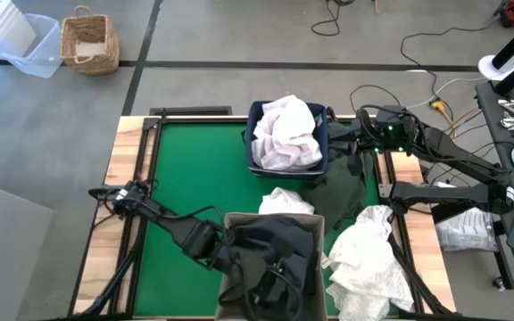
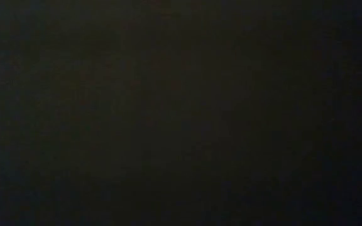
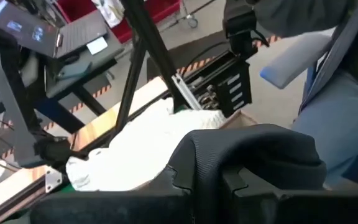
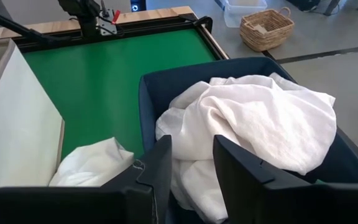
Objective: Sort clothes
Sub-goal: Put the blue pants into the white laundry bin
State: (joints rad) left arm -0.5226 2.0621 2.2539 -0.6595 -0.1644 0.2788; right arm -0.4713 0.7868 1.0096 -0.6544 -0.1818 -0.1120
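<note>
1. Overhead, the navy bin (image 1: 321,160) at the worktop's far edge holds white garments (image 1: 286,132); the beige bin (image 1: 230,267) at the near edge holds dark clothes (image 1: 279,254). A dark green garment (image 1: 346,183) and a white garment (image 1: 368,259) lie along the right edge, a small white piece (image 1: 286,201) between the bins. The right gripper (image 1: 351,143), nearer the green garment, hovers at the navy bin's right rim.
2. The low view is black.
3. The left wrist view shows the left gripper (image 3: 210,180) over the beige bin, a dark garment draped on it; whether it is gripped cannot be told.
4. The right wrist view shows narrowly parted fingers (image 4: 160,168), empty, above the white pile.
</note>
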